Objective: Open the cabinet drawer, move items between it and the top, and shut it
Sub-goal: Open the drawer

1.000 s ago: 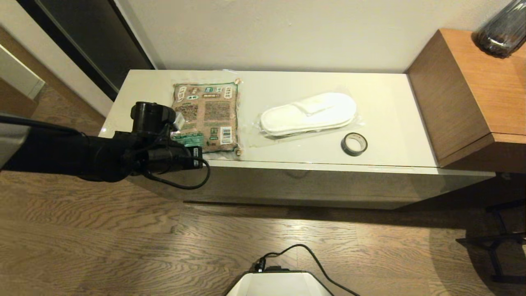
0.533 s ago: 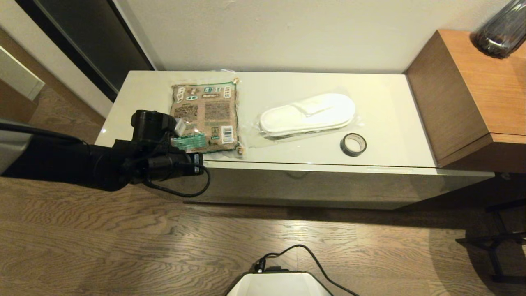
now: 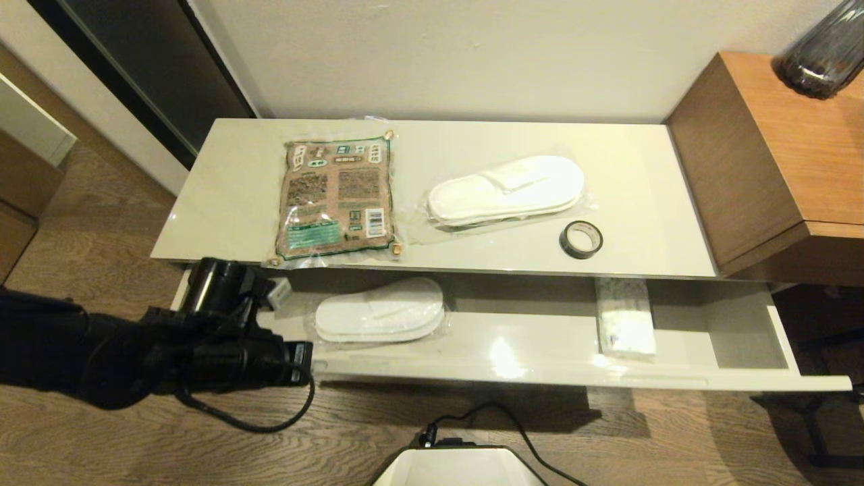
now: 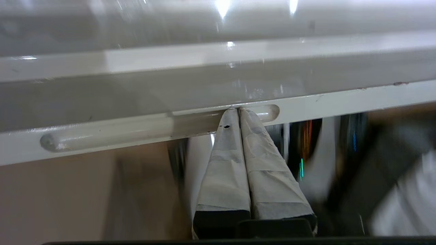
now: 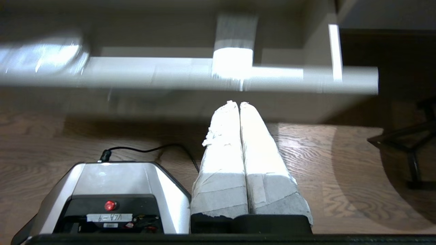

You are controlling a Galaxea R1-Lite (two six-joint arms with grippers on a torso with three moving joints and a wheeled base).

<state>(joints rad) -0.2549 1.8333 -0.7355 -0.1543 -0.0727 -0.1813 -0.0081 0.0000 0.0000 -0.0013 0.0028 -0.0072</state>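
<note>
The cabinet drawer (image 3: pixel 540 375) stands pulled out under the top (image 3: pixel 229 189). Inside it lie a wrapped pair of white slippers (image 3: pixel 380 318) and a pale printed packet (image 3: pixel 624 317). On the top rest the brown-and-green packet (image 3: pixel 334 199), another wrapped slipper pair (image 3: pixel 506 189) and the black tape roll (image 3: pixel 581 239). My left gripper (image 4: pixel 237 109) is shut, its taped tips hooked into the drawer's slot handle (image 4: pixel 136 131) near the drawer's left end. My right gripper (image 5: pixel 235 102) hangs shut and empty over the floor, short of the drawer front (image 5: pixel 204 78).
A brown wooden side unit (image 3: pixel 776 155) with a dark glass vase (image 3: pixel 823 50) adjoins the cabinet's right end. My base (image 3: pixel 459 466) and its cable sit on the wooden floor before the drawer. Black stand legs (image 3: pixel 823 398) are at the far right.
The drawer has gone from closed to pulled well out, showing slippers and a packet inside. My left arm has drawn back toward me and lower, along with the drawer front.
</note>
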